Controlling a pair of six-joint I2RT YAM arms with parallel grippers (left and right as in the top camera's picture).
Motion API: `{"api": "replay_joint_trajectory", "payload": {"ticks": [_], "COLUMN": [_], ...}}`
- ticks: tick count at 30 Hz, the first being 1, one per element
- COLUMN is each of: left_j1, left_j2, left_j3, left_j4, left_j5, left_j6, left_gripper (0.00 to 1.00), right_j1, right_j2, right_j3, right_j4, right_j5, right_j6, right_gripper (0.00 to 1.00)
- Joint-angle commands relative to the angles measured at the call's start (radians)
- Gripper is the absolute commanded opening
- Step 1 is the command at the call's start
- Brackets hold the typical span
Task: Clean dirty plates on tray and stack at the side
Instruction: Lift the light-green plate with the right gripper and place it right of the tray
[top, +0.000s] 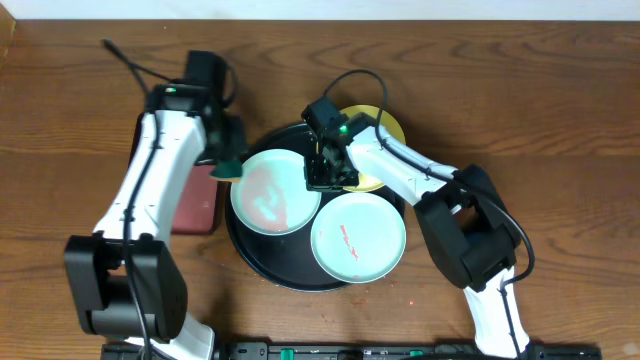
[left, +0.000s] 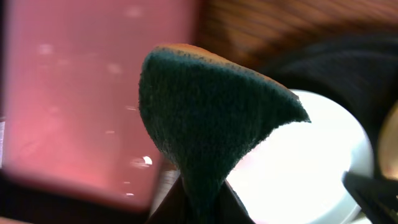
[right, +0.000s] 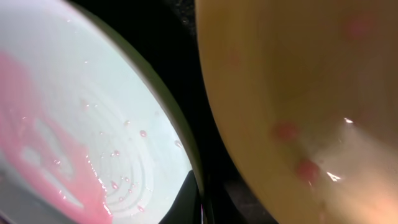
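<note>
- Closest to me, the front mint plate (top: 358, 238) lies on the black tray (top: 285, 265) with a sharp red squiggle in its middle. It looks untouched by any wiping, so I judge it is yet to be cleaned.
- Just behind it and to the robot's left, the left mint plate (top: 272, 192) also sits on the tray. Its mark is spread into a wet pink wash with droplets, which the right wrist view shows well (right: 93, 124). To my eye this plate is partway through a scrub, not finished.
- The left tool (top: 228, 155) hangs at that plate's outer edge, over the tray rim and the small reddish-brown tray (top: 195, 210). It is pinched tight on a dark green sponge (left: 205, 118).
- The right tool (top: 328, 172) is closed, with its tip down in the gap between the left mint plate and the yellow plate (right: 298, 81). I cannot tell whether it presses on or holds a rim.
- Farthest back, the yellow plate is on the tray too, half under the right arm, and carries reddish spots, so it is not clean.
- On the desk (top: 80, 100) beside the tray no plate is stacked. I'd say the job is at an early stage, with three plates left to finish and move.
</note>
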Motion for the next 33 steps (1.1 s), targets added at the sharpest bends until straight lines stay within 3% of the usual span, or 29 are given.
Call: {"api": "replay_joint_trajectory", "payload": {"ticks": [1, 6, 9, 19, 33], "left_j1": [0.084, 0.176, 0.206, 0.226, 0.226], "left_j2": [-0.007, -0.007, -0.007, -0.007, -0.007], "left_j3": [0.015, 0.015, 0.015, 0.015, 0.015], "left_j4": [-0.002, -0.010, -0.010, 0.018, 0.037], "left_j5": [-0.019, 0.063, 0.064, 0.064, 0.064], "left_j6": [0.060, 0.126, 0.126, 0.126, 0.126], "left_gripper": [0.07, 0.07, 0.08, 0.07, 0.08], "right_j1": [-0.009, -0.015, -0.012, 0.043, 0.336], "right_j2": [0.040, -0.040, -0.112, -0.296, -0.332], "right_j3": [-0.007, -0.006, -0.006, -0.006, -0.006], "right_j4": [0.039, 0.040, 0.035, -0.040, -0.054], "right_j5": [-0.119, -0.116, -0.016, 0.478, 1.260], "right_j6": [-0.101, -0.194, -0.201, -0.262, -0.264], "right_gripper": [0.01, 0.01, 0.01, 0.01, 0.01]}}
